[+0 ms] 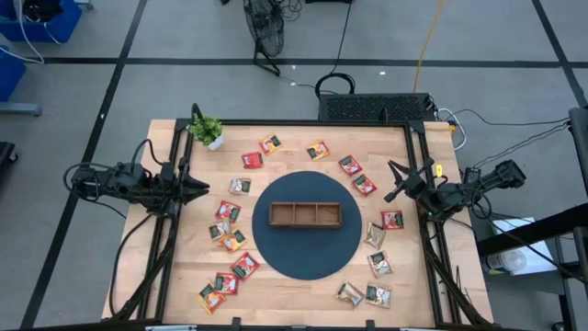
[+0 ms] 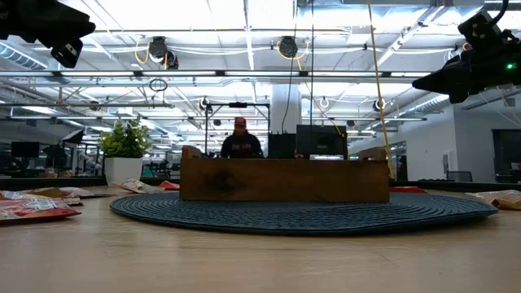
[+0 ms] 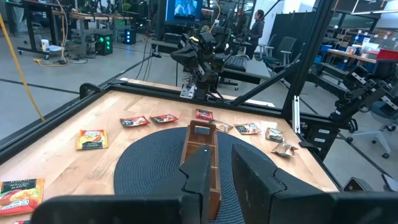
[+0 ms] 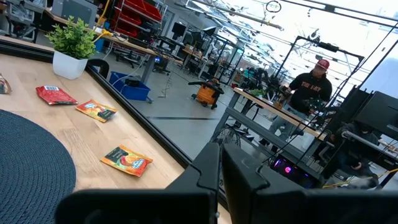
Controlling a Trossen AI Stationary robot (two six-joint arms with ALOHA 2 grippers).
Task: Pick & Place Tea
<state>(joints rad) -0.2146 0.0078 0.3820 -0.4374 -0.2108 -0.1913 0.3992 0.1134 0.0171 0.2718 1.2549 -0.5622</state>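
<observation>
Many small tea sachets lie flat on the wooden table around a dark round mat (image 1: 276, 253). Red and orange ones (image 1: 227, 211) are on the left and at the far side (image 1: 318, 150); beige-and-green ones (image 1: 378, 295) are near right. The brown three-compartment tray (image 1: 305, 214) stands on the mat's middle. My left gripper (image 1: 204, 190) hovers at the table's left edge, pointing at the tray (image 3: 202, 155), its fingers nearly together. My right gripper (image 1: 393, 182) hovers at the right edge, raised (image 2: 444, 81), fingers together (image 4: 221, 168), pointing toward the far left corner.
A small green potted plant (image 1: 208, 131) stands at the far left corner. Black frame rails run along the table's left and right edges. A person (image 2: 240, 142) stands well beyond the far edge. Bare wood shows along the near edge.
</observation>
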